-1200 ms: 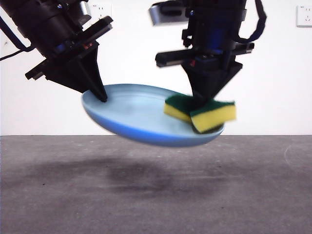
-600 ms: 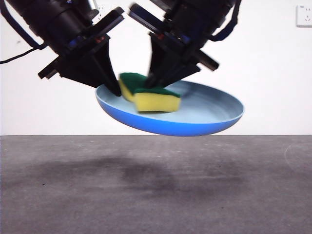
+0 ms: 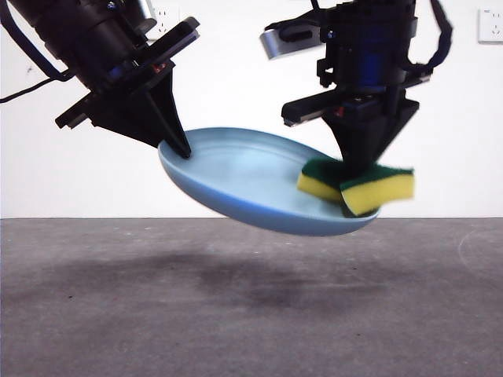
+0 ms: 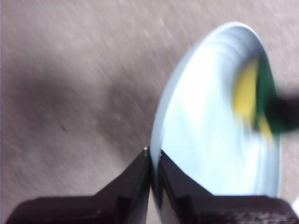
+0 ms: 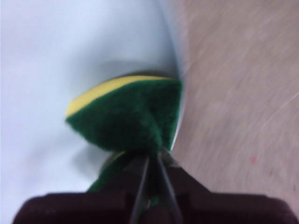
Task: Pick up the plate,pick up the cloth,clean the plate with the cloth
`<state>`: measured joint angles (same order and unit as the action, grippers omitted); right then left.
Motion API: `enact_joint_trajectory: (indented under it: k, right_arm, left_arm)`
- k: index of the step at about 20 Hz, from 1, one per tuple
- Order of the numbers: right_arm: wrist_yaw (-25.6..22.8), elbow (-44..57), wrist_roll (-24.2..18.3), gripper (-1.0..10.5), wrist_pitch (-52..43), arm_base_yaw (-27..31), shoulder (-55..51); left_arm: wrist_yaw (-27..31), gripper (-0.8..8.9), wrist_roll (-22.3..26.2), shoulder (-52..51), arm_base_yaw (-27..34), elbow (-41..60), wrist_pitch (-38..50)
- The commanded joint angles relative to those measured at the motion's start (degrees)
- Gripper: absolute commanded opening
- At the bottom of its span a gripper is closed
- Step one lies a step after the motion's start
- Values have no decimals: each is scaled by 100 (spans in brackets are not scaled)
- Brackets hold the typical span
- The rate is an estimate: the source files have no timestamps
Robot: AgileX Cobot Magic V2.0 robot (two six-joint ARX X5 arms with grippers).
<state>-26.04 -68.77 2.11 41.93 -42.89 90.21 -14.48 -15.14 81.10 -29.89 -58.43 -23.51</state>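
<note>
The front view looks level across the grey table (image 3: 251, 314) from low down, facing a white wall, with the arms close and large in the upper frame. Each wrist view looks down along its own jaws, very near. All three share the round light-blue plate (image 3: 236, 177) and the yellow-and-green sponge (image 5: 126, 114).

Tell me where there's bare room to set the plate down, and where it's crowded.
The grey table shows bare across the front view, under the raised plate and out to both sides. It is crowded up at the plate: the left gripper clamps one rim, and the right gripper presses the sponge at the opposite rim.
</note>
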Motion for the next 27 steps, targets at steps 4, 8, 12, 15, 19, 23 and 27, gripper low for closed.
enact_joint_trajectory:
  k: [4, 8, 12, 15, 19, 23, 27]
  right_arm:
    - [1377, 68, -48, -17, -1591, 164, 20]
    - [2734, 68, 114, -17, -1904, 164, -46]
    - [2730, 68, 79, -17, -1307, 164, -531]
    - [2402, 68, -24, -17, -568, 166, -1012]
    - [1974, 68, -48, -17, -109, 166, -1648]
    - [1965, 68, -42, -17, -11, 166, -2269]
    - [1947, 68, -4, -17, 81, 166, -2686]
  left_arm:
    - [-177, -8, 162, -20, -262, -11, -31]
    - [599, -8, 463, -20, -286, -11, -109]
    - [1478, -8, 979, -15, 61, -11, -164]
    - [1480, -8, 1073, 28, 601, -11, -28]
    - [1394, -8, 1187, 472, 1281, -11, -15]
    - [1403, -8, 1241, 1237, 1587, -11, -35]
    - [1429, 20, 1239, 1681, 1615, -11, -46]
